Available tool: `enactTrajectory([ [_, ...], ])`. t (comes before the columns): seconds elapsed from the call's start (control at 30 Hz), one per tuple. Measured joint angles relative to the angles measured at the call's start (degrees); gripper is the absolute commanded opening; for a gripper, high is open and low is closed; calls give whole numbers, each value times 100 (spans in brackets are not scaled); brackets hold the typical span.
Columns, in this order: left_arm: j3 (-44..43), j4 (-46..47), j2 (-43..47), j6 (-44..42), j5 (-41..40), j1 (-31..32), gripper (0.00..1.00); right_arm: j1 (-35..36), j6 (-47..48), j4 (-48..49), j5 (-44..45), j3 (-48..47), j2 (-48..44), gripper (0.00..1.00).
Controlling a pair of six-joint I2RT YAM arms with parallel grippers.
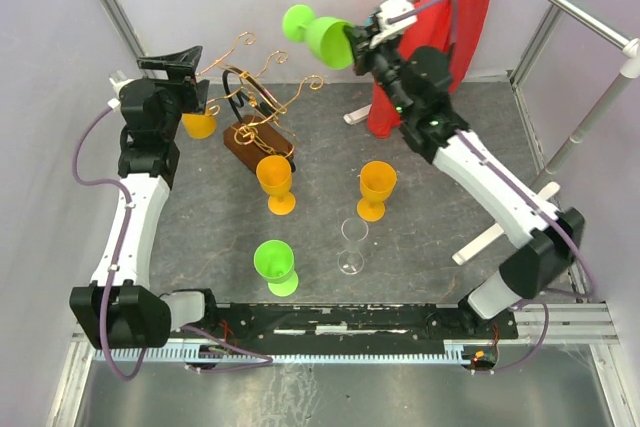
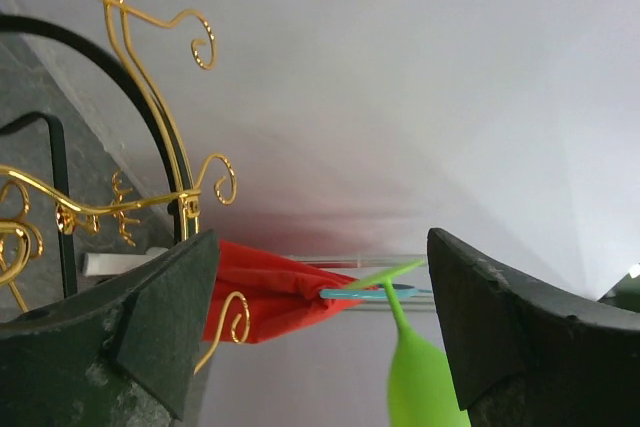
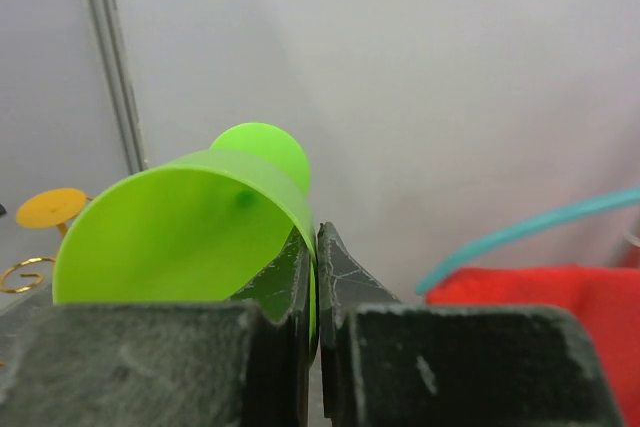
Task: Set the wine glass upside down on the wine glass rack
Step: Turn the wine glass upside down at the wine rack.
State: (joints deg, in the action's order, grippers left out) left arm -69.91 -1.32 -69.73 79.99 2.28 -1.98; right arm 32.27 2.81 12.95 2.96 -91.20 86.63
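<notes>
Right gripper point(image 3: 316, 277) clamps one of two green wine glasses point(image 3: 190, 217) (rim-held); left gripper point(image 2: 320, 317) gapes; seemingly three orange glasses point(image 1: 275, 179).

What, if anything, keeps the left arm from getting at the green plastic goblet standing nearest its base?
Likely reachable, yes: the left gripper has open, empty jaws, and the green plastic goblet stands upright with nothing touching it.

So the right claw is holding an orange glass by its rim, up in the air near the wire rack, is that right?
Not quite. The glass in the right claw is green, not orange; the top view shows it. It is indeed held by its rim, up in the air near the wire rack.
</notes>
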Motion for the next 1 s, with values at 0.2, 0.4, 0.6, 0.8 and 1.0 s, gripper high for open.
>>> enactTrajectory([
  [0.2,195,173,28,846,-83,173,90,507,181,804,260,-328,1036,1],
  [0.4,227,367,186,1156,-142,444,89,796,254,1187,372,-627,1585,1],
  [0.6,273,485,229,1226,-210,614,88,1012,262,1335,284,-879,1722,1],
  [0.8,433,638,229,1292,-219,662,86,1174,251,1349,70,-918,1722,1],
  [1.0,511,826,227,1346,-216,702,85,1329,251,1311,-44,-918,1727,1],
])
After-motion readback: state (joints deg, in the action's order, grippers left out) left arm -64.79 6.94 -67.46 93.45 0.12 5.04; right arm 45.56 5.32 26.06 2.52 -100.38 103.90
